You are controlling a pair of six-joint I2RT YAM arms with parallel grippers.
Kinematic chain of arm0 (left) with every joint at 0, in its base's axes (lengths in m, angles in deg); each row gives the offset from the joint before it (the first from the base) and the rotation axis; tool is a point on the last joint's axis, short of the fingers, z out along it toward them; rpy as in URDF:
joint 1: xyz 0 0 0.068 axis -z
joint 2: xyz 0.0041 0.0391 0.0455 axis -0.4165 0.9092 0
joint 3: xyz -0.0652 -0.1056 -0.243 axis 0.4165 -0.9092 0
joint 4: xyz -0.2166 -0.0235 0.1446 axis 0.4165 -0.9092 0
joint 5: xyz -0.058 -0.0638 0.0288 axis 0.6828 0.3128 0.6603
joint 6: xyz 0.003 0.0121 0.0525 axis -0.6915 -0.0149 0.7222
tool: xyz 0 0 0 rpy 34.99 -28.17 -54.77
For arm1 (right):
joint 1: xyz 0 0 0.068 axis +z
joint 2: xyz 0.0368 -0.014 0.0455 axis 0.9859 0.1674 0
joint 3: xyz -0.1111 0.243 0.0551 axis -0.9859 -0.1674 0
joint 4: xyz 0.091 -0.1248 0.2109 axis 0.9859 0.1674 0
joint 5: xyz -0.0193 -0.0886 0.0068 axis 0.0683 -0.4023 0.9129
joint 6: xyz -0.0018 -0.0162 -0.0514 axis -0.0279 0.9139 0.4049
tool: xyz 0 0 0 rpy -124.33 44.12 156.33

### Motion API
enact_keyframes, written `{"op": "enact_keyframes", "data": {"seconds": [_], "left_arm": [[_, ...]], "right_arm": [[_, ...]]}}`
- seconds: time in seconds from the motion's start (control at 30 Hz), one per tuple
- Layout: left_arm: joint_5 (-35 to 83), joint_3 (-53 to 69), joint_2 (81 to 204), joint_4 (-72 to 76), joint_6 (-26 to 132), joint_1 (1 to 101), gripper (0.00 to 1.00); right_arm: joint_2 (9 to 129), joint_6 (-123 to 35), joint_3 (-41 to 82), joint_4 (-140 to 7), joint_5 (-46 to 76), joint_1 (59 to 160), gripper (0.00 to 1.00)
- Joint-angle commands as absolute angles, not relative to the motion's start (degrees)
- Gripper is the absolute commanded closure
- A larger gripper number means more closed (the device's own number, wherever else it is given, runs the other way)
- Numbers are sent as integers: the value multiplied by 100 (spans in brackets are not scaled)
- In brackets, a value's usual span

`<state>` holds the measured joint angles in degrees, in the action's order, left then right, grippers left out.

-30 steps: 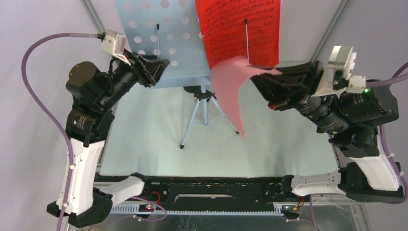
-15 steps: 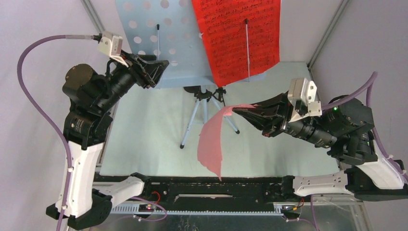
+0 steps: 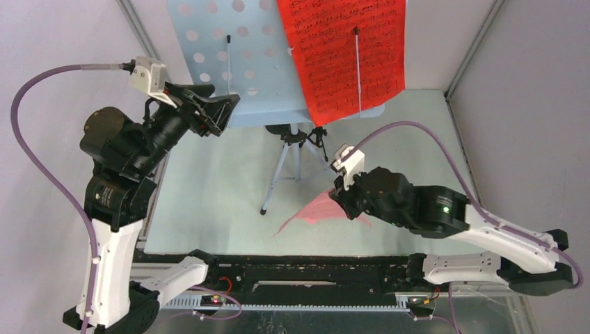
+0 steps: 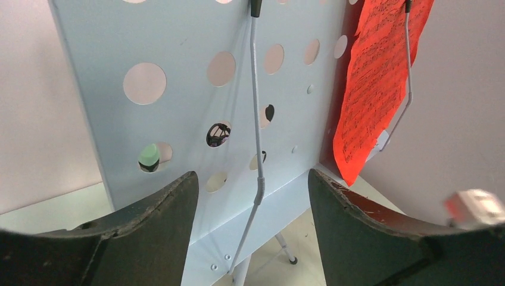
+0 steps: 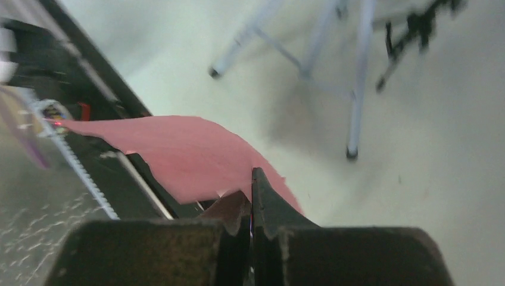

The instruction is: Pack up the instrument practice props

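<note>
The pale blue perforated music desk (image 3: 229, 62) (image 4: 196, 101) stands at the back on its blue-grey tripod (image 3: 292, 163) (image 5: 357, 89). A red score sheet (image 3: 348, 56) (image 4: 375, 89) rests on its right half under a wire page holder. My left gripper (image 3: 221, 110) (image 4: 250, 202) is open just in front of the desk's left lower edge, holding nothing. My right gripper (image 3: 339, 198) (image 5: 251, 196) is shut on the pink score sheet (image 3: 313, 211) (image 5: 178, 152), held low over the mat near the front. A mint shape (image 4: 149, 156) shows through a hole in the desk.
A pale mat (image 3: 209, 202) covers the table. The black rail (image 3: 313, 268) (image 5: 101, 161) with both arm bases runs along the near edge. Slanted frame bars (image 3: 136, 28) stand at the back corners. Two black mic mounts (image 3: 316, 136) hang at the tripod head.
My right arm swung down and toward the near edge, carrying the pink sheet from the desk to low over the mat. My left gripper opened wider and shifted slightly left.
</note>
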<state>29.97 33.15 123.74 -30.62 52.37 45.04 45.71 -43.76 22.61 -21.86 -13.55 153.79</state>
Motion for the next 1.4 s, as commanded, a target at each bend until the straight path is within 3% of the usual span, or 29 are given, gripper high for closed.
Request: {"op": "enact_keyframes", "data": {"seconds": [0.0,0.3,0.53,0.83,1.37], "left_arm": [[2979,3232,12259,-2908,5315,4459,25],[2972,3130,12048,-2976,5279,4461,23],[3079,3139,12038,-2959,5218,4456,23],[3060,3073,11942,-2994,5195,4456,22],[3107,2989,11848,-2994,5097,4458,21]], "right_arm": [[4274,-5852,1566,-1952,-1058,14423,100],[3624,-6637,89,-2298,-47,11700,100],[3474,-6452,-330,-2661,69,9705,100],[4319,-6228,-336,-3159,-806,8443,100],[5570,-6805,-371,-3853,-756,6834,100]]}}
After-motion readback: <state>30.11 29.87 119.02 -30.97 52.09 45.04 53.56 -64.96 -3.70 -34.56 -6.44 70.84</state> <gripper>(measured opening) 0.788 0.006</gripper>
